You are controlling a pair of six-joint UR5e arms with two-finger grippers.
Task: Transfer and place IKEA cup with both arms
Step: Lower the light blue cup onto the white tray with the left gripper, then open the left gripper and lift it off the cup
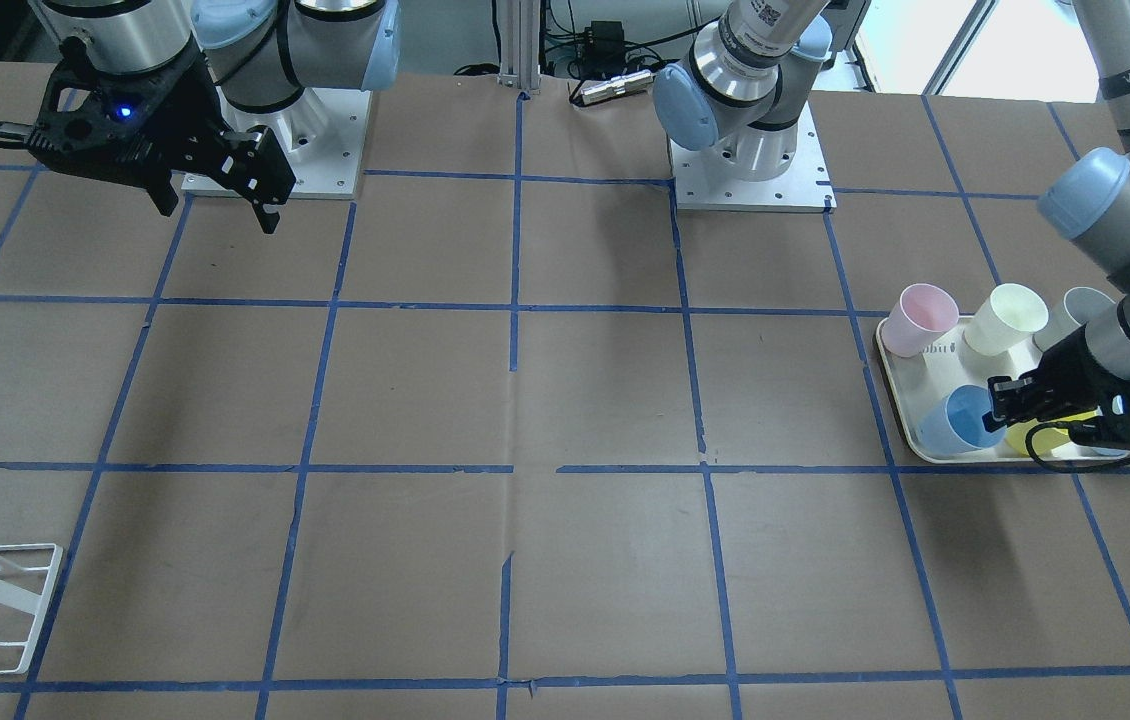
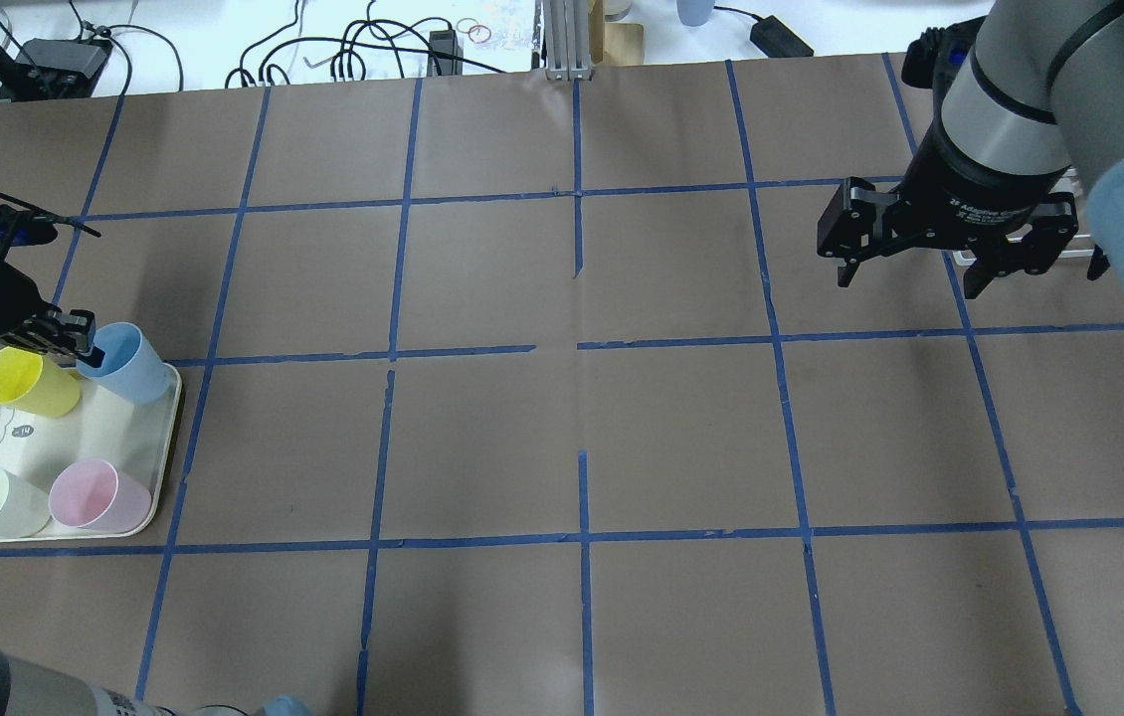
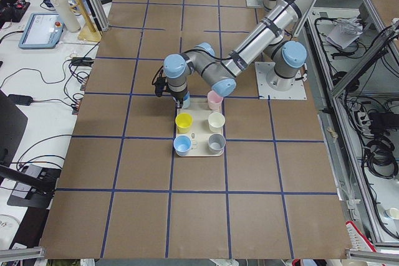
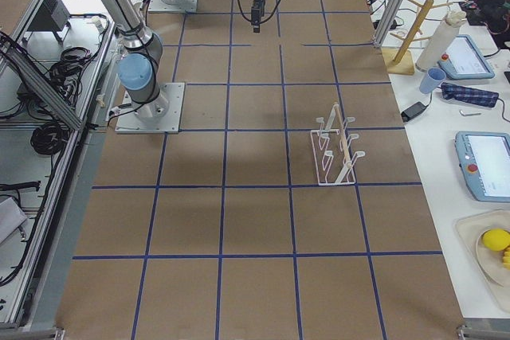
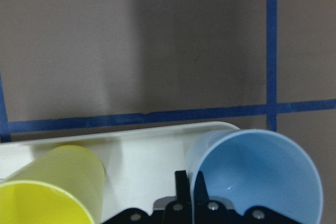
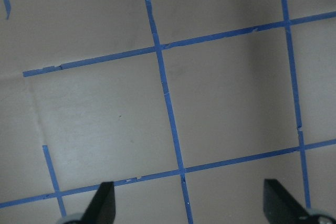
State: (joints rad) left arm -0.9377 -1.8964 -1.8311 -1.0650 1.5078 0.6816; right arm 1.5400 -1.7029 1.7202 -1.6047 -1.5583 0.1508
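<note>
On the paper-covered table (image 2: 562, 447), seen from overhead, the right gripper (image 2: 908, 280) hangs near 2 o'clock with its fingers spread wide and nothing between them. The tray (image 2: 75, 438) sits at 9 o'clock. The IKEA cup (image 2: 129, 363) stands mouth-up in the tray's 1 o'clock corner, and the yellow cup (image 2: 25, 383) is just beside it at its 9 o'clock. The left gripper (image 5: 190, 186) pinches the IKEA cup's wall, one finger inside the rim and one outside. We judge the release comes next. We should open the fingers, leave the cup standing in the tray, then draw the empty gripper straight up without nudging the yellow neighbour.
</note>
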